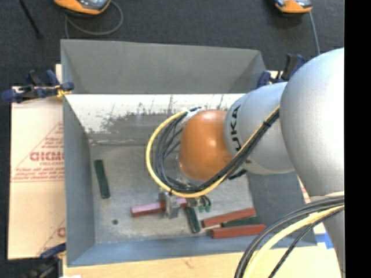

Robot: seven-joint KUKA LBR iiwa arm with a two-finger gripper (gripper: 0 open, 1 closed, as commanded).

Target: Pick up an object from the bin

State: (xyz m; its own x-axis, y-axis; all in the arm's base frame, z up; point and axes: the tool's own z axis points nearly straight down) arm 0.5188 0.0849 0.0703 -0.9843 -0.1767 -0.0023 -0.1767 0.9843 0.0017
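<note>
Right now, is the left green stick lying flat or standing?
Lying flat: the green stick rests full length on the bin floor.

The claw [172, 206] hid the middle of the pink stick [146, 210]; a dark speck [115, 222] was too small to identify.

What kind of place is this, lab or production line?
Probably a lab grasping-test cell, not a line: a KUKA arm reaches into a grey metal bin that holds just a few loose coloured sticks.
</note>
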